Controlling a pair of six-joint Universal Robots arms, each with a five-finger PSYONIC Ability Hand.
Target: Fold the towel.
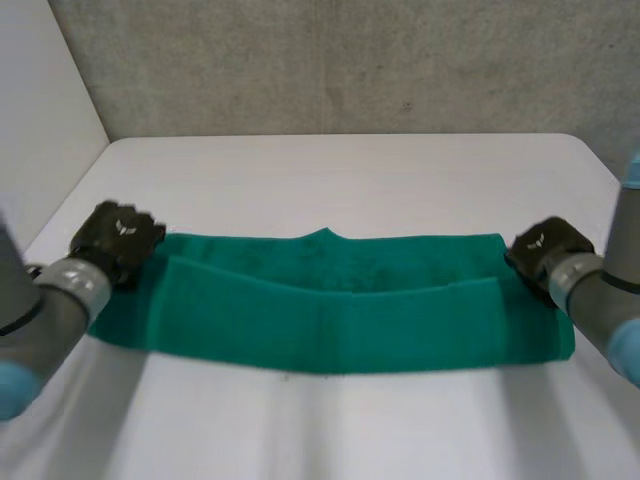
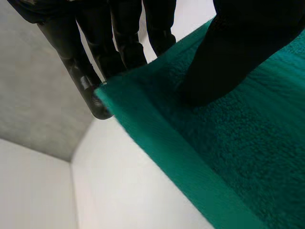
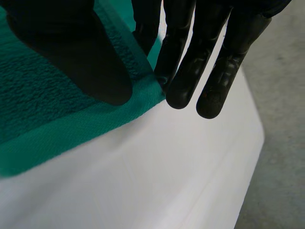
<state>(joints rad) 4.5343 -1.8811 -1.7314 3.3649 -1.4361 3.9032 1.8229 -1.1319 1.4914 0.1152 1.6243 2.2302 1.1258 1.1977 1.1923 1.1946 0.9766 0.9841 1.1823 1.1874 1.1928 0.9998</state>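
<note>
Green towel (image 1: 330, 310) — end corners in pinch of left hand (image 1: 118, 238), right hand (image 1: 545, 248)

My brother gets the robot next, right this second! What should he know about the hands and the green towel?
Left robot hand: pinching the far left corner of the towel, thumb on top, fingers on the other side.
Right robot hand: pinching the far right corner the same way.
Towel: stretched sideways across the white table, a long band with two layers overlapping.
Done: one lengthwise fold looks made, or nearly.
Left: probably lay the held edge flat, let go, then fold it shorter.
</note>
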